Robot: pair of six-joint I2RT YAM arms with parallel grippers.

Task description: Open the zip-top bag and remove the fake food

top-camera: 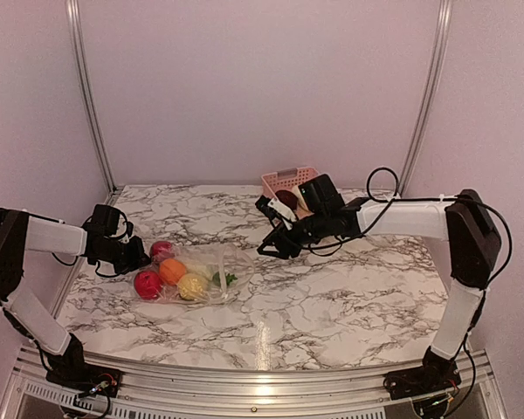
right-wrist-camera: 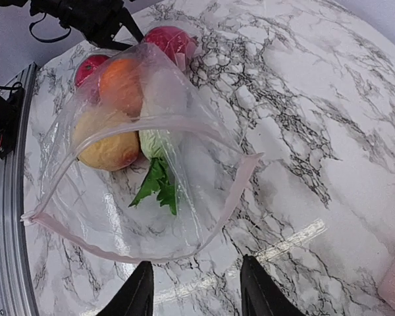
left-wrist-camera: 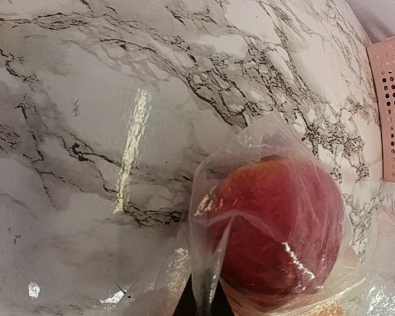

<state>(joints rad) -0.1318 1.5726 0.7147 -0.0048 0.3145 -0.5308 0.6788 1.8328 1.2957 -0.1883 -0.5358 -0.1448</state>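
The zip-top bag (top-camera: 211, 272) lies left of the table's middle, its mouth gaping toward the right with the zip strip (right-wrist-camera: 237, 195) curled into a loop. Inside is the fake food: a red fruit (right-wrist-camera: 174, 41), another red one (right-wrist-camera: 85, 66), an orange one (right-wrist-camera: 122, 82), a yellow one (right-wrist-camera: 108, 146) and a green leafy piece (right-wrist-camera: 159, 181). My left gripper (top-camera: 138, 256) is shut on the bag's far-left plastic (left-wrist-camera: 204, 217), close against the red fruit (left-wrist-camera: 276, 230). My right gripper (right-wrist-camera: 197, 296) hovers open just outside the mouth, with nothing between its fingers.
A pink slatted basket (top-camera: 284, 177) stands at the back centre, behind my right arm, with a dark red piece (top-camera: 286, 197) in it. Its perforated side (left-wrist-camera: 392, 105) shows in the left wrist view. Walls close off the table's back and sides.
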